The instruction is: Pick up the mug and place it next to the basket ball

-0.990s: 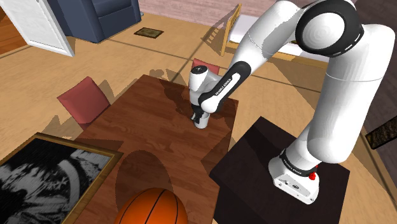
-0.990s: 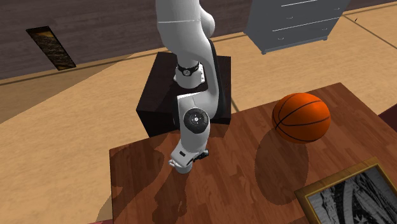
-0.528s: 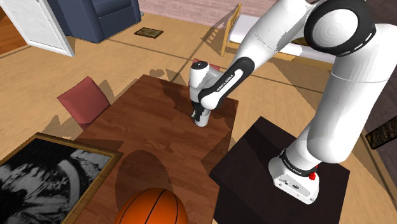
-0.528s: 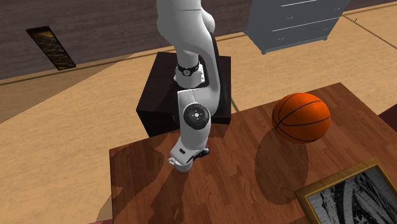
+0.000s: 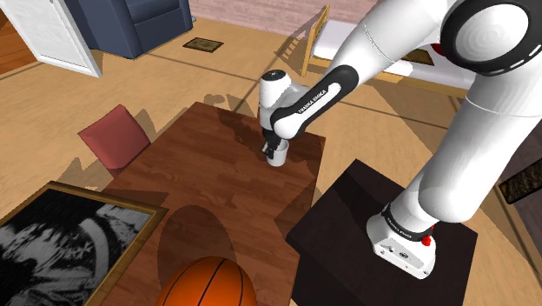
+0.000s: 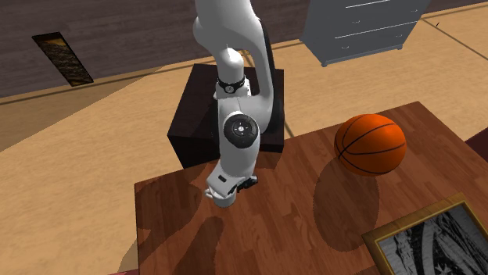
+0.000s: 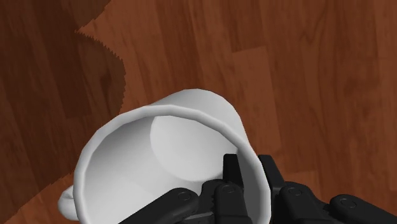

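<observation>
In the shoulder view a frame (image 5: 74,235) with a black-and-white picture lies on the table (image 5: 204,169) at the lower left. A red chair stands on the floor just beside the table's left edge. The orange ball (image 5: 207,282) sits at the bottom edge, near the frame. Farther up and to the right, near the table's far right corner, is the white mug (image 5: 277,159), well apart from the ball. The gripper (image 5: 274,151) comes down onto it from above. Whether the mug's base touches the wood I cannot tell. To the right, the dark stand (image 5: 347,222) is just beside the table. In the wrist view the mug is tilted with its mouth toward the camera. The fingers (image 7: 267,172) are closed on its rim, one inside and one outside, with the wall clasped between them. The handle (image 7: 67,202) sticks out on the side away from the fingers. In the second exterior view the mug is under the hand near the table's left end and the ball is well to its right, near the far edge. A grey dresser (image 6: 364,27) stands on the floor beyond.
</observation>
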Controlling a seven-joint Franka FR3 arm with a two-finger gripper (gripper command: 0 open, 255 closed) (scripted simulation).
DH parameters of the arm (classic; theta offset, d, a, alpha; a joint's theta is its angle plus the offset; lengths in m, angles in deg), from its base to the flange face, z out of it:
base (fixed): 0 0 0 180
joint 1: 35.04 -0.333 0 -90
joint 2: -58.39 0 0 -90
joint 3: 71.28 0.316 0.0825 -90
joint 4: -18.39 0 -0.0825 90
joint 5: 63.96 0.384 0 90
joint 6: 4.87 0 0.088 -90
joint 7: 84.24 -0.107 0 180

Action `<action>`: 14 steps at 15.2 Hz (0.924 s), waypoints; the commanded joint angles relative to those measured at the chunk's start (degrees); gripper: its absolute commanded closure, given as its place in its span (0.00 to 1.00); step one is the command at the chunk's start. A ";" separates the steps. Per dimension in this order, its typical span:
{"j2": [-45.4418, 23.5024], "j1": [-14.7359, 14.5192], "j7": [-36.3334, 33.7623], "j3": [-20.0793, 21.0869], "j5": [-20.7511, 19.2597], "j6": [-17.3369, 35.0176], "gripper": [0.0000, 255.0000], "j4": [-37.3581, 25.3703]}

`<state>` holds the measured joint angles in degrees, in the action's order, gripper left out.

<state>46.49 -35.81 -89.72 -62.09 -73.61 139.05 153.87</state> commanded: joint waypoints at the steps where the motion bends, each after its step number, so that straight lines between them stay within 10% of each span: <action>1: 1.36 0.13 0.51 0.21 0.59 -1.27 1.00 0.05; 14: 9.45 0.43 3.31 0.94 3.94 -10.87 1.00 -1.73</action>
<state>55.30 -35.40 -86.65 -61.15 -69.89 128.93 152.26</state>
